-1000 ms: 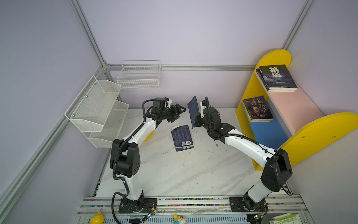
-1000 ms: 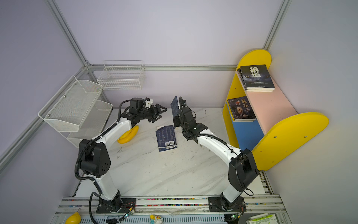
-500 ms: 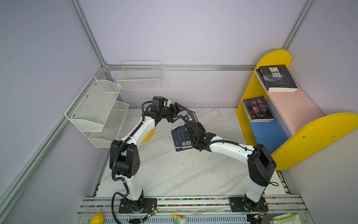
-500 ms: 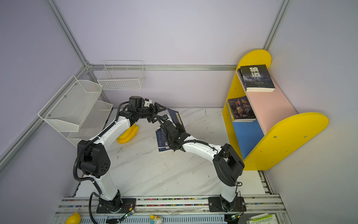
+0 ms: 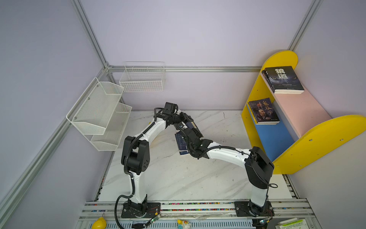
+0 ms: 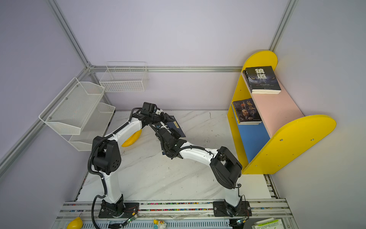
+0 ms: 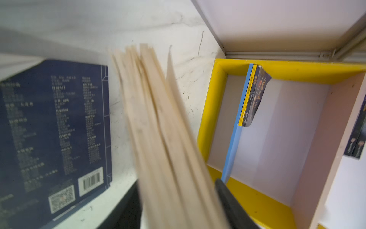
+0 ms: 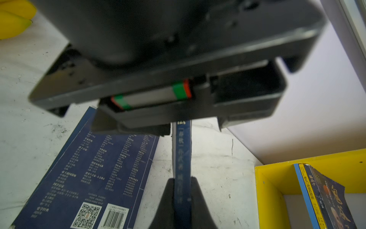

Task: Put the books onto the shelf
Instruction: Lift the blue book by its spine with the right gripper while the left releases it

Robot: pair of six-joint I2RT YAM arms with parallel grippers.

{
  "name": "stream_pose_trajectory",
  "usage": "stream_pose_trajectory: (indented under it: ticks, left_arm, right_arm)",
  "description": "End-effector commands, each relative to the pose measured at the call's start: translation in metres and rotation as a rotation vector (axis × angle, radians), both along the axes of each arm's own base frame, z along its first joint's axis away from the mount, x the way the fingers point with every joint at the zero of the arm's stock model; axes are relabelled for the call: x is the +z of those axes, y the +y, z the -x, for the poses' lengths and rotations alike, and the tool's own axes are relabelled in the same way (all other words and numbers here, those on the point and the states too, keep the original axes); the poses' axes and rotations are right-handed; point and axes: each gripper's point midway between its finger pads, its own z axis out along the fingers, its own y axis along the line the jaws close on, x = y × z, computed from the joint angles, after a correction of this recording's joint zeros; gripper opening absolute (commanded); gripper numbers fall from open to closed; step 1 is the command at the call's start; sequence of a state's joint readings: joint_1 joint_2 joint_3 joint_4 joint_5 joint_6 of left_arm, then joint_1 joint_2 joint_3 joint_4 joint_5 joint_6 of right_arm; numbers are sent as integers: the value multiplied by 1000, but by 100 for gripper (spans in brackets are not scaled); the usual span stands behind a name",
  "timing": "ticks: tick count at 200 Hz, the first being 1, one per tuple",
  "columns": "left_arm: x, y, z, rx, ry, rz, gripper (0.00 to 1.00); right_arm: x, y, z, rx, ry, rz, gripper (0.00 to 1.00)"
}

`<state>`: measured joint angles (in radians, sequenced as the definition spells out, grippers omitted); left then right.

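Held navy book between tools: right tool clamps spine; left tool straddles page edge, grip unclear. Shelf lies rightward; right arm nearer.

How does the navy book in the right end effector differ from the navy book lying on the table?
The held navy paperback is raised on edge, spine pinched in the right end effector; the flat navy paperback lies ungripped on the white marble table. The held one faces its spine to the wrist camera; the flat one shows its back cover with barcode. Both are navy.
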<state>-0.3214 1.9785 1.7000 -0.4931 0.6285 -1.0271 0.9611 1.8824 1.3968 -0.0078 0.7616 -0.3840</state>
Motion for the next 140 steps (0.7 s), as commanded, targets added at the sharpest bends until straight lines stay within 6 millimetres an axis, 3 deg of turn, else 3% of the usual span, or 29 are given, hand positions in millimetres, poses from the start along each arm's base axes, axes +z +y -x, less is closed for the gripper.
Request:
stream_pose_trajectory:
  ticks: [1, 30, 58, 67, 88, 101, 119, 140]
  left_arm:
    - [51, -4, -11, -15, -145, 10, 40]
    - [49, -1, -12, -14, -156, -14, 16]
    - [54, -4, -17, -22, -179, -7, 4]
    - [58, -6, -20, -24, -192, 3, 3]
    - [67, -4, -31, -14, -227, 16, 2]
    - [74, 3, -43, 16, -253, 36, 2]
    - [88, 14, -60, 60, -300, 89, 1]
    - [109, 21, -72, 67, -371, 156, 1]
  right_arm:
    - [10, 7, -2, -14, -55, 25, 0]
    - [4, 6, -2, -45, -53, 5, 0]
    - [2, 8, 2, -57, -16, -99, 8]
    - [1, 9, 4, -57, 2, -135, 15]
    - [0, 11, 12, -59, 63, -242, 45]
    - [7, 11, 19, -51, 105, -341, 59]
    - [23, 4, 29, -26, 191, -556, 69]
    - [37, -25, 21, -47, 314, -873, 73]
